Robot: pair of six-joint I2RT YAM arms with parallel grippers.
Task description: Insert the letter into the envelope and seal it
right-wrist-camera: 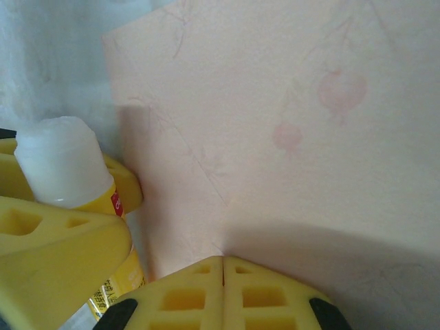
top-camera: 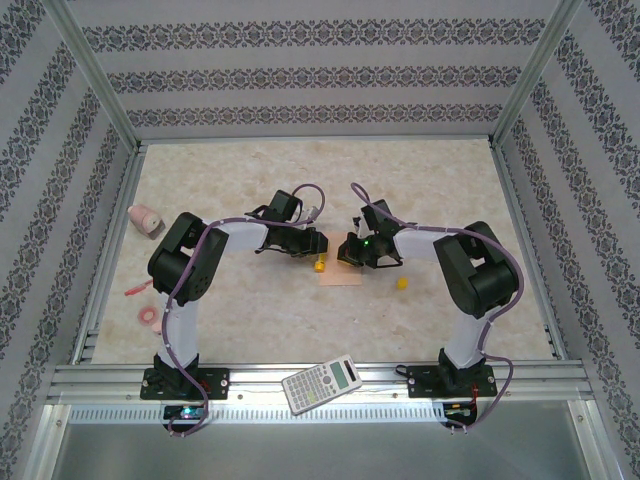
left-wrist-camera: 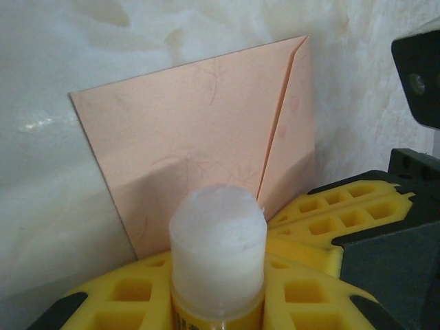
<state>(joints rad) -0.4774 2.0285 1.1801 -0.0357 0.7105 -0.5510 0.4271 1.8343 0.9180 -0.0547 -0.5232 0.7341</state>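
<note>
The peach-pink envelope [top-camera: 338, 277] lies flat on the table between the two arms, with its flap fold [left-wrist-camera: 282, 117] showing as a slanted crease. My left gripper [left-wrist-camera: 217, 292] is shut on an uncapped yellow glue stick [left-wrist-camera: 217, 234], whose white tip points at the envelope's far edge. My right gripper [right-wrist-camera: 223, 265] is shut with nothing between its pads, and its tips rest against the envelope [right-wrist-camera: 289, 137] beside the glue stick [right-wrist-camera: 65, 165]. The letter is hidden.
A small yellow cap [top-camera: 402, 283] lies right of the envelope. At the far left are a pink object [top-camera: 145, 220], a red-pink strip [top-camera: 135, 290] and a pink ring [top-camera: 148, 316]. A calculator [top-camera: 322, 384] rests on the front rail.
</note>
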